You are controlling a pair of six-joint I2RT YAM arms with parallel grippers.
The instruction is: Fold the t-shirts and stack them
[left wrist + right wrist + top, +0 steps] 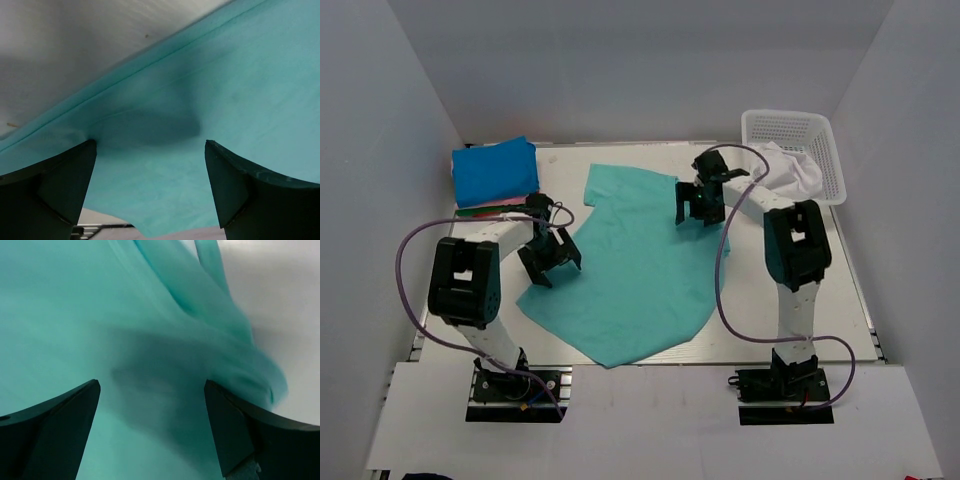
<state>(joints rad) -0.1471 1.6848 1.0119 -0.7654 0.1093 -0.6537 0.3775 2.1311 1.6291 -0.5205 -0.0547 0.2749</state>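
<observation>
A teal-green t-shirt [635,270] lies spread flat in the middle of the table. My left gripper [552,262] is open over its left edge; the left wrist view shows the cloth [210,95] between the spread fingers. My right gripper [700,206] is open over the shirt's upper right part; the right wrist view shows cloth [100,315] under the spread fingers and a bunched edge at the right. A folded bright blue t-shirt [495,171] lies at the back left on a red-pink one [495,206]. A white t-shirt [790,172] lies in the basket.
A white plastic mesh basket [798,132] stands at the back right corner. White walls close the table on the left, back and right. The table's near edge [640,366] runs just in front of the shirt's hem.
</observation>
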